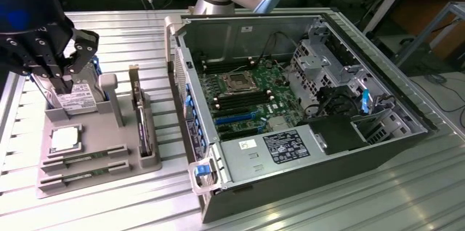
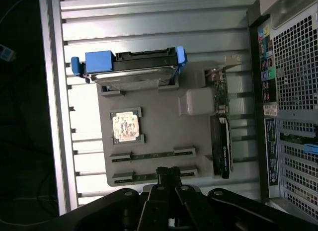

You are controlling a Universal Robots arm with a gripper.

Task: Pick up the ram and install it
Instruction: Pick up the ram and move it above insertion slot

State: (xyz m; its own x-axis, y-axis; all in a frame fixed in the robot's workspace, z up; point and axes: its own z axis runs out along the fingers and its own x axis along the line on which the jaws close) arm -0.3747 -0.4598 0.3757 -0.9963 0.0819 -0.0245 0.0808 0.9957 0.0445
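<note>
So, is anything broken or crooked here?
Nothing stands out. Both ram sticks lie straight in their slots on the gray holder. The other parts sit neatly in theirs, and the computer case lies open on its side.

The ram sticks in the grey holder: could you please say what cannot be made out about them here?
- Wrist view: the gripper covers part of the edge ram.
- Both views: chips and markings on the edge ram and the inner ram are too small to make out.
- Exterior view: the gripper hides the top of the hard drive.
</note>
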